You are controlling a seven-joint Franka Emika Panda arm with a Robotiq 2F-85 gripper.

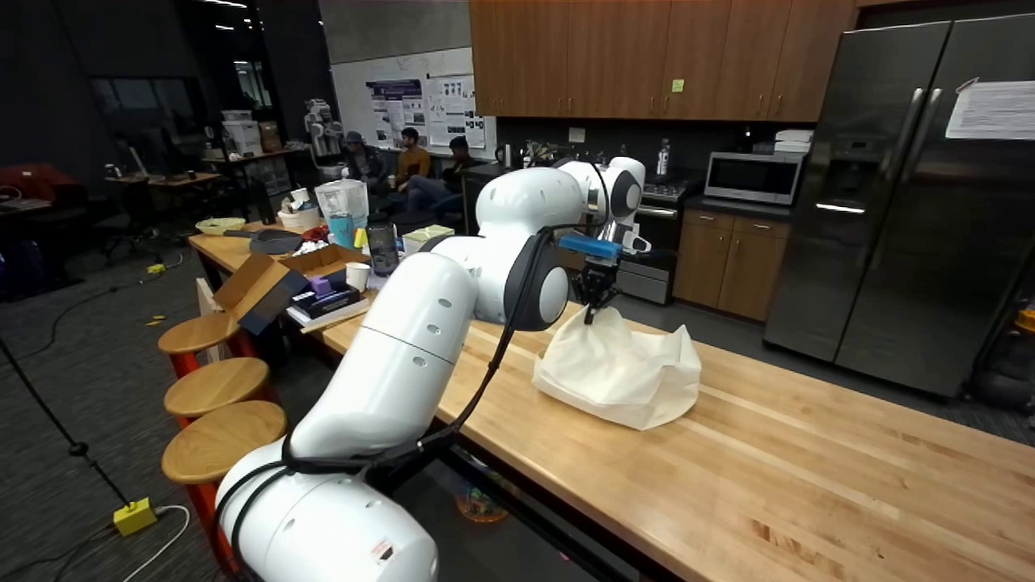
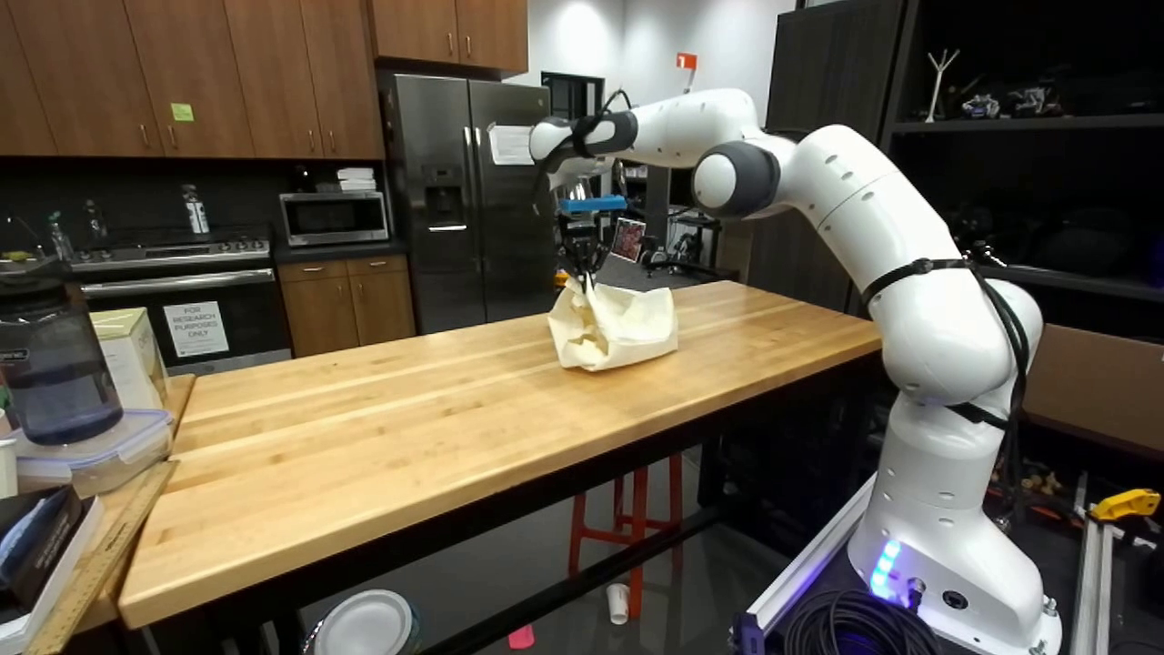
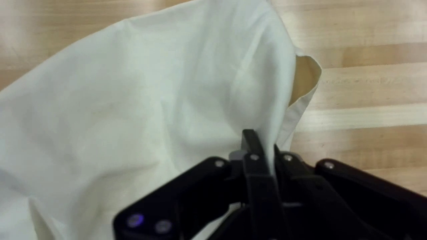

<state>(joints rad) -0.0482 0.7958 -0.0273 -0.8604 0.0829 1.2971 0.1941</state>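
Note:
A cream cloth bag (image 1: 627, 376) rests on the wooden table (image 1: 808, 461), creased and slumped. It also shows in an exterior view (image 2: 641, 332), where its open mouth faces the left side of the picture. My gripper (image 1: 589, 314) points down over one upper edge of the bag. In the wrist view, the fingers (image 3: 267, 145) are closed on a thin fold of the bag's cloth (image 3: 133, 100). The fold is pulled up between the fingertips, and a gap beside it shows the tan inside. The bag's base touches the table. What lies inside the bag is hidden.
At the table's far end are a cardboard box (image 1: 323, 260), a dark pan (image 1: 273, 241), a white cup (image 1: 357, 276) and a dark pitcher (image 2: 56, 364). Wooden stools (image 1: 224, 440) stand beside the table. A fridge (image 1: 889, 194) and a microwave (image 1: 752, 178) are behind it.

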